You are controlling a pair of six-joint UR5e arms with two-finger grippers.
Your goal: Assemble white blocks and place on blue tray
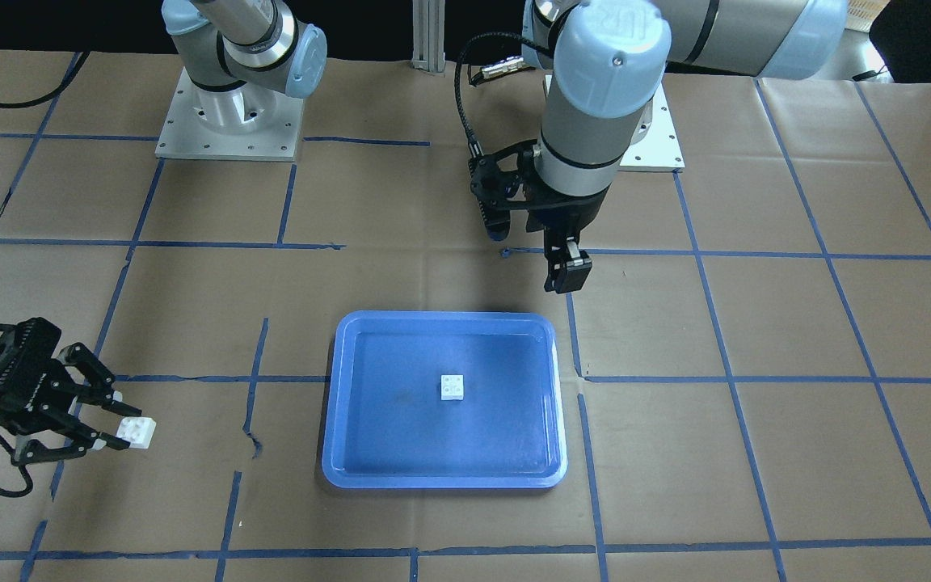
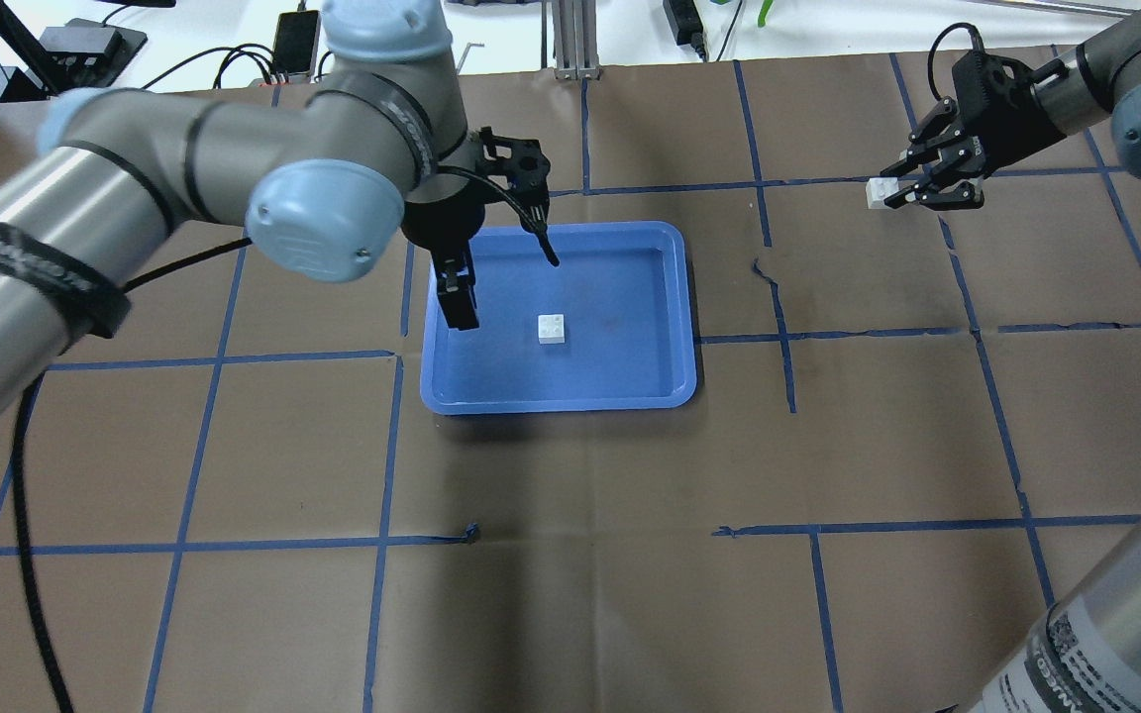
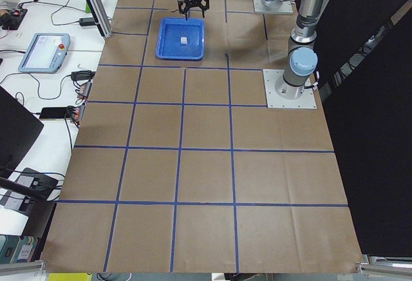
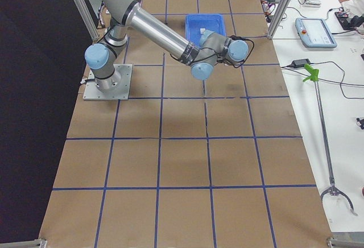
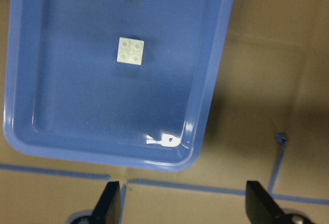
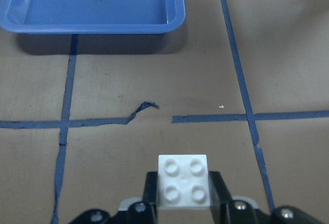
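One white block (image 1: 452,388) lies studs up near the middle of the blue tray (image 1: 352,453); it also shows in the overhead view (image 2: 551,328) and the left wrist view (image 5: 130,51). My right gripper (image 1: 122,428) is shut on the other white block (image 1: 136,432), held above the table far to the tray's side; this block shows studs up in the right wrist view (image 6: 183,181). My left gripper (image 1: 532,255) is open and empty, hovering by the tray's robot-side rim (image 5: 216,80).
Brown paper with a blue tape grid covers the table (image 2: 580,495). A small torn scrap of tape (image 1: 504,253) lies below the left gripper. The arm base plates (image 1: 227,121) stand at the robot's side of the table.
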